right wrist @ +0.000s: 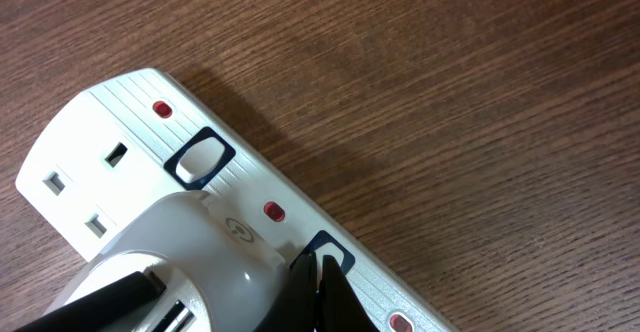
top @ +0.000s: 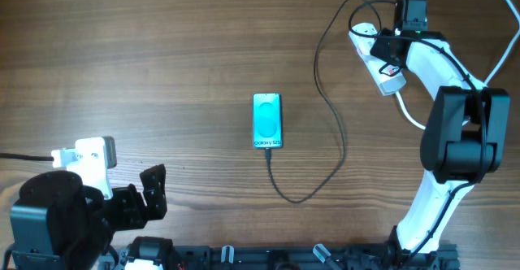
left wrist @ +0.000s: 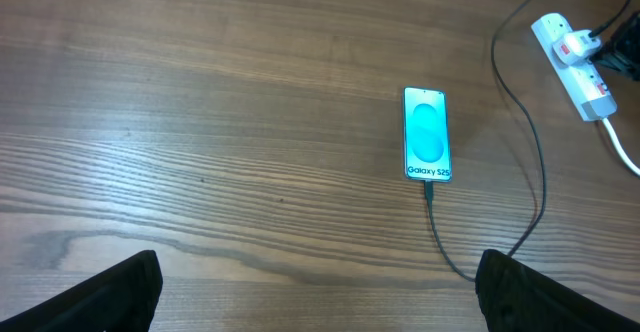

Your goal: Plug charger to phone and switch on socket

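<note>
Mid-worktop (top: 162,50) lies the phone (top: 267,121), flat, cyan screen up, "Galaxy S25" text at its end nearest the arm bases. Charger (left wrist: 542,182): the connector tip meets the phone's near short edge and looks plugged in. From there the thin black cable drops toward the bases, loops round to the right of the phone and runs up and away to the far right. Socket (top: 375,58): well apart from the phone, to its right and further from the bases, lying diagonally, with a thick white cord (left wrist: 622,149) trailing off its near end. The charger's white plug block (right wrist: 190,262) sits in one outlet, and a second outlet (right wrist: 85,187) beyond it shows bare pin holes. Right jaws: over the socket, pinched shut with nothing between them. Their dark fingertips (right wrist: 318,272) are down at the rocker switch (right wrist: 332,254) just beside the plug block, touching or a hair above, cannot tell which. Another switch (right wrist: 200,158) sits by the second outlet, with small red marks (right wrist: 161,108) along the strip. Left jaws: left of the phone and nearer the bases, well apart from it, spread wide, holding nothing. Its fingers (left wrist: 110,297) show at the lower corners of the left wrist view, the phone beyond and between them.
</note>
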`<action>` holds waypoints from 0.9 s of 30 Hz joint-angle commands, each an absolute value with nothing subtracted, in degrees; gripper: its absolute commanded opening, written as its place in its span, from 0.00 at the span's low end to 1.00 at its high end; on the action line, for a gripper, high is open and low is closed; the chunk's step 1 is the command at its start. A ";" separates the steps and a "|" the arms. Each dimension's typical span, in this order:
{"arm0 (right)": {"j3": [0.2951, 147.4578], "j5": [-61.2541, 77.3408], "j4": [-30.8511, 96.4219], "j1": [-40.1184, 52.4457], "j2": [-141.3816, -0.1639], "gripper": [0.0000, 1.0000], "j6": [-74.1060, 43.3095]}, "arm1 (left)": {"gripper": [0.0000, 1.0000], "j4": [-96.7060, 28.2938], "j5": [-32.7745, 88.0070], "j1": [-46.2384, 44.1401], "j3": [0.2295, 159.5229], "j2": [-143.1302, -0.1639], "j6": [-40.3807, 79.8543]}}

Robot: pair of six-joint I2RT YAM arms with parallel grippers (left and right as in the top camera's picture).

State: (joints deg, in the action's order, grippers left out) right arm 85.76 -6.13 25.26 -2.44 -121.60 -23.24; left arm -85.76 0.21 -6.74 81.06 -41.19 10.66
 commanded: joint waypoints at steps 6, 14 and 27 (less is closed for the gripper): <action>86.67 -2.59 26.41 -2.07 -123.22 0.05 -22.48 | 1.00 -85.47 -0.75 -6.90 80.99 -40.97 10.76; 86.61 -2.74 26.06 -2.07 -123.24 0.05 -22.26 | 1.00 -85.32 -0.75 -6.90 80.99 -40.97 10.76; 87.37 -6.31 24.05 -2.15 -122.43 0.04 -21.02 | 1.00 -85.32 -0.75 -6.90 80.99 -40.97 10.76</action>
